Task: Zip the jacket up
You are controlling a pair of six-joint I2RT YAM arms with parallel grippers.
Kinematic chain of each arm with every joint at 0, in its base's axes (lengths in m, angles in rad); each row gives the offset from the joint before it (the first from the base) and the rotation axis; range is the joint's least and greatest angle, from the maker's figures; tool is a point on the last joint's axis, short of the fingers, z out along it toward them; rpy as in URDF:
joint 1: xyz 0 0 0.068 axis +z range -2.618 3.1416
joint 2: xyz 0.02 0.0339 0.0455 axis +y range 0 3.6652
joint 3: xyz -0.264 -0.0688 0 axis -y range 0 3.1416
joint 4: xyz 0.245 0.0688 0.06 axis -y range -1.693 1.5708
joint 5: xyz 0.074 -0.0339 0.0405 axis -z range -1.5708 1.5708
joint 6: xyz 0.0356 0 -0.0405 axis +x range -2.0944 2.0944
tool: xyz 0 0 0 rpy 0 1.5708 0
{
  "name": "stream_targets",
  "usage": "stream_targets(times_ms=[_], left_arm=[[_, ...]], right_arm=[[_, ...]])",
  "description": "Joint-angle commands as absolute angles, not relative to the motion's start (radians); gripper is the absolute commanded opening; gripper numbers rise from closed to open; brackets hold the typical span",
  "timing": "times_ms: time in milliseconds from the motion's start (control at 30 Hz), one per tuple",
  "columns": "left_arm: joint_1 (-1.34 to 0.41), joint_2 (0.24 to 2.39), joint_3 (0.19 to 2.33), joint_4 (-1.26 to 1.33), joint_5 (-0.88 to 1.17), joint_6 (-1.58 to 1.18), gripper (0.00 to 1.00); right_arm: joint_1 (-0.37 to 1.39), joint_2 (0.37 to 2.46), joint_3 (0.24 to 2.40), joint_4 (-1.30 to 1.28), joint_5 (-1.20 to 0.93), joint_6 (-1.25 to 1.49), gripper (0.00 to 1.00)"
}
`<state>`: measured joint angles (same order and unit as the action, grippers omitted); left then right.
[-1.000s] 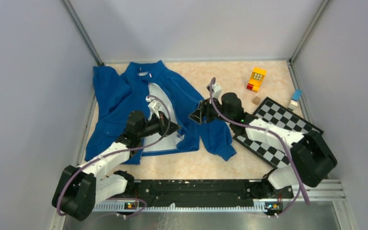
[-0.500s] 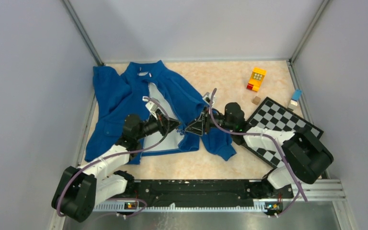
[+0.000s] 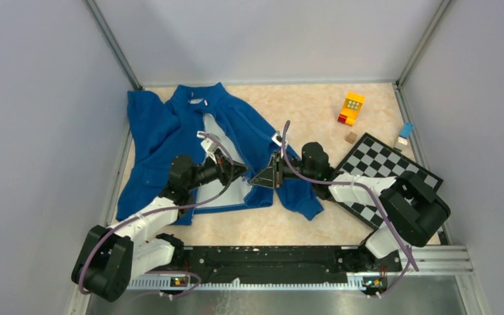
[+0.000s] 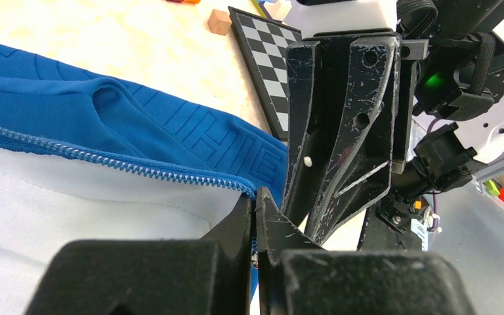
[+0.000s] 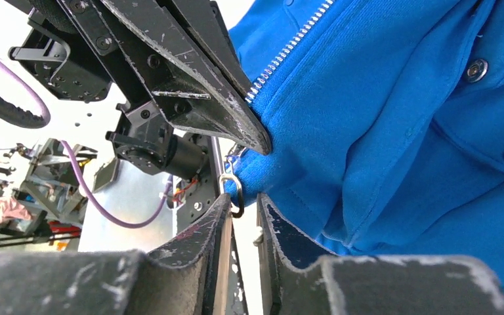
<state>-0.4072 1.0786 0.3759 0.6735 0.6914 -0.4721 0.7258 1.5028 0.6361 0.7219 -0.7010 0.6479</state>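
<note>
The royal-blue jacket [image 3: 164,131] lies open on the table's left half, with its pale lining [image 3: 226,154] showing. My left gripper [image 3: 241,173] is shut on the lower end of one zipper edge; in the left wrist view [image 4: 256,197] the blue zipper teeth [image 4: 105,161] run into its closed jaws. My right gripper [image 3: 257,178] faces it, tip to tip, at the jacket's bottom hem. In the right wrist view [image 5: 243,200] its jaws stand a narrow gap apart, and a small metal zipper pull ring [image 5: 231,190] hangs at the fingertips beside blue fabric [image 5: 400,131].
A black-and-white chessboard [image 3: 380,170] lies under the right arm. A yellow toy block [image 3: 352,105], a small brown cube [image 3: 350,137] and a blue-white piece [image 3: 405,131] sit at the back right. Grey walls close in the table on three sides.
My right gripper has moved left and nearer, from the jacket's right front panel to the bottom hem, and now meets the left gripper. The left gripper shifted only slightly.
</note>
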Motion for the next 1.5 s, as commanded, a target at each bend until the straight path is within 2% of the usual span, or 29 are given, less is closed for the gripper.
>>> stream_targets(times_ms=[0,67,300,467,733,900,1167,1300,1433,1467], left_arm=[[-0.407,1.070,0.420,0.701,0.714,-0.453,0.00],[-0.407,1.063,0.422,0.689,0.700,-0.453,0.00],[-0.408,1.033,0.411,0.660,0.510,-0.474,0.00],[-0.409,1.018,0.380,0.755,0.413,-0.530,0.00],[-0.418,0.955,0.371,0.773,0.312,-0.589,0.00],[-0.419,0.945,0.393,0.735,0.361,-0.594,0.00],[-0.419,0.940,0.534,0.352,0.404,-0.437,0.00],[-0.419,0.913,0.547,0.286,0.388,-0.375,0.00],[-0.420,0.906,0.573,0.244,0.406,-0.316,0.00],[-0.422,0.907,0.583,0.230,0.407,-0.301,0.00]], right_arm=[[0.744,1.500,0.687,0.721,-0.685,0.653,0.14],[0.744,1.499,0.691,0.695,-0.674,0.652,0.00],[0.749,1.462,0.675,0.526,-0.545,0.825,0.00],[0.775,1.509,0.599,0.678,-0.502,1.090,0.00],[0.838,1.654,0.582,0.938,-0.455,1.304,0.00],[0.825,1.650,0.574,0.882,-0.422,1.211,0.00],[0.822,1.530,0.594,0.678,-0.455,0.818,0.00],[0.856,1.422,0.602,0.595,-0.396,0.618,0.18],[0.861,1.334,0.657,0.501,-0.335,0.516,0.43],[0.860,1.327,0.676,0.475,-0.318,0.506,0.47]])
